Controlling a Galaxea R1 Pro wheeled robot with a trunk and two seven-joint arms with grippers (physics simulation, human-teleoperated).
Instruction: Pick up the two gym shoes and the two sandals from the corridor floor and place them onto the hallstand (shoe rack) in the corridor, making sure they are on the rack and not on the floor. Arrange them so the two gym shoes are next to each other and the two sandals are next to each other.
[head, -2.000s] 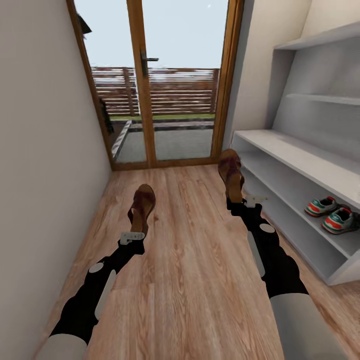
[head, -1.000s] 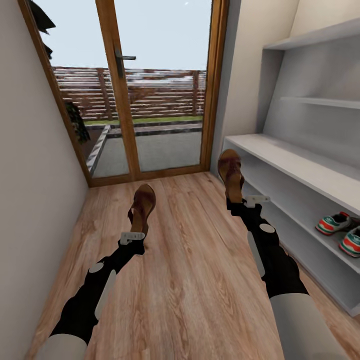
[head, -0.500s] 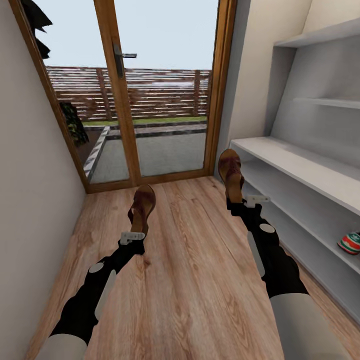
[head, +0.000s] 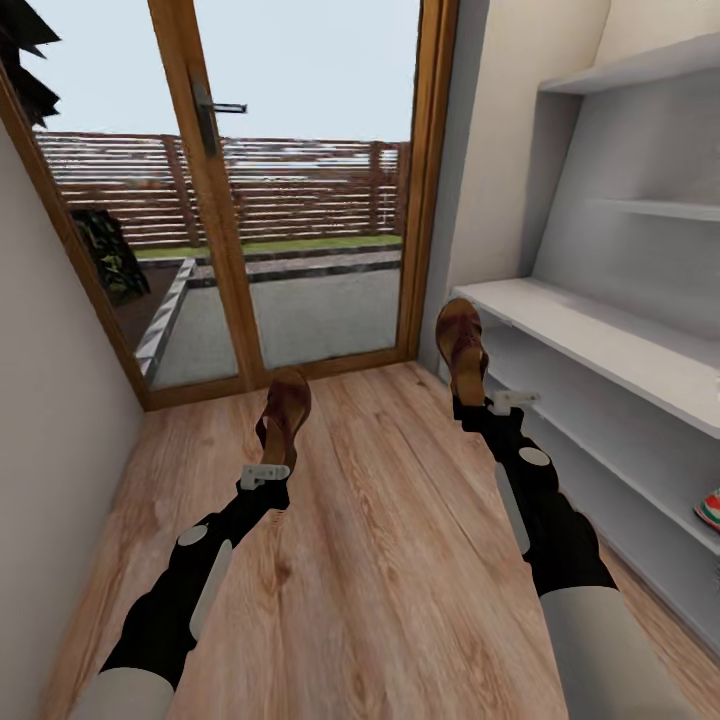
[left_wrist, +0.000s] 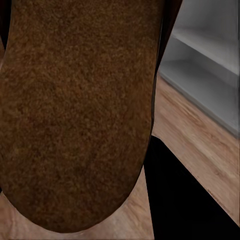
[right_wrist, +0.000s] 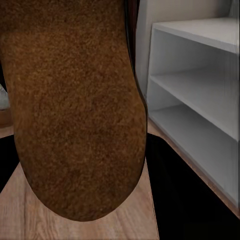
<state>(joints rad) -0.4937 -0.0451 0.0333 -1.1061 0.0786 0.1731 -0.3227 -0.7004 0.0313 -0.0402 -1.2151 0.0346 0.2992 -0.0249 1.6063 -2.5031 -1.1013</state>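
I hold one brown sandal in each hand, above the corridor floor (head: 380, 560). My left gripper (head: 268, 462) is shut on the heel of one sandal (head: 285, 408), whose toe points away toward the door. Its sole looms close in the left wrist view (left_wrist: 75, 110). My right gripper (head: 480, 402) is shut on the heel of the other sandal (head: 461, 348), which hangs just in front of the hallstand's (head: 600, 345) far end; its sole (right_wrist: 75, 100) is close to the right wrist camera. A sliver of one gym shoe (head: 710, 508) shows on the lower shelf at the right edge.
A wood-framed glass door (head: 215, 190) closes the corridor straight ahead, with a fence and yard beyond. A plain wall (head: 50, 480) runs along the left. The hallstand's pale shelves (right_wrist: 200, 85) line the right side, with stepped shelves (head: 650, 205) above.
The whole view has shifted, so the camera has moved: the door looks nearer and the gym shoes have slid to the right edge. Both arms still hold their sandals the same way.
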